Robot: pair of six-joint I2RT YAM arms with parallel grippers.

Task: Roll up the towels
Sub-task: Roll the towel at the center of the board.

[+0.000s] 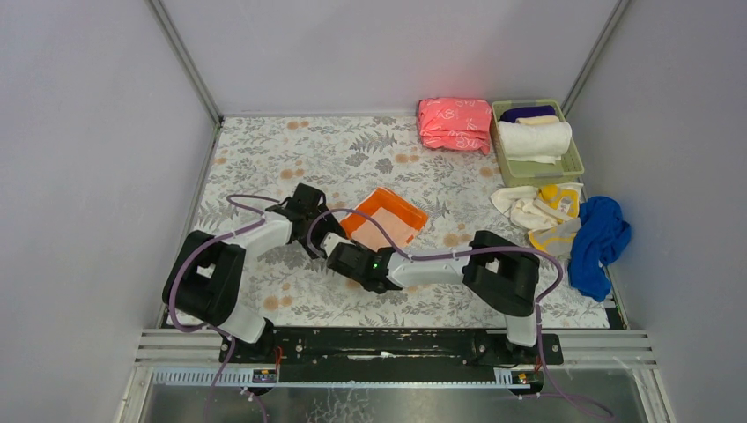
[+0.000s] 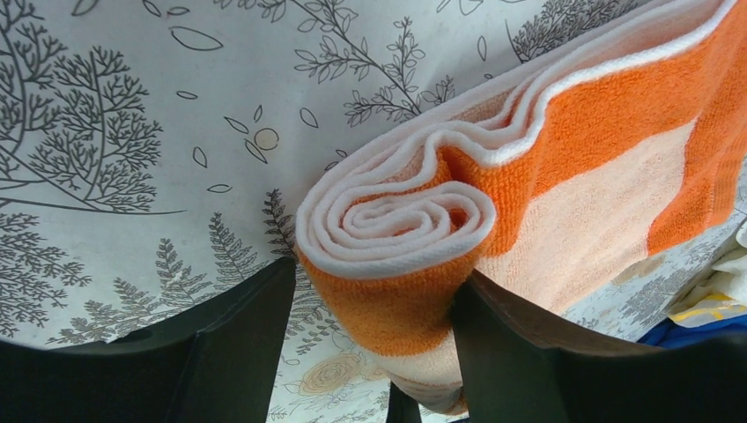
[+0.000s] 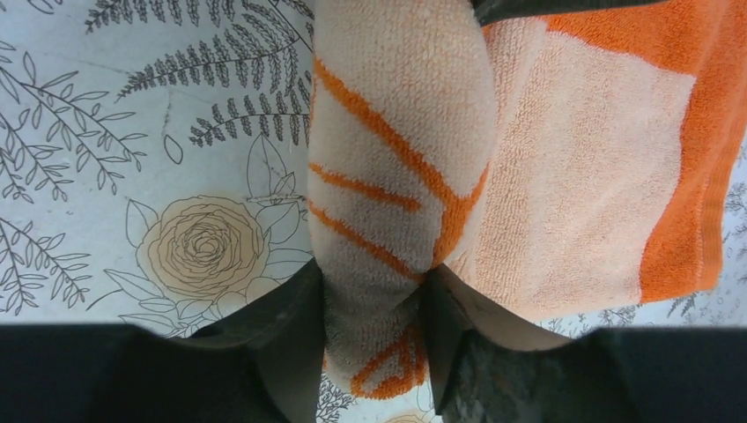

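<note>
The orange towel with white pattern lies mid-table, its near end rolled up. In the left wrist view the spiral end of the roll sits between my left gripper's fingers, which stand open on both sides of it. In the right wrist view my right gripper pinches the other end of the roll, and the flat unrolled part stretches away to the right. In the top view the left gripper and right gripper meet at the towel's near-left edge. The blue towel, the yellow one and a cream one lie loose at the right.
A green basket at the back right holds a rolled white towel and a dark blue roll. The folded pink stack lies left of it. Walls enclose the flowered tabletop on three sides.
</note>
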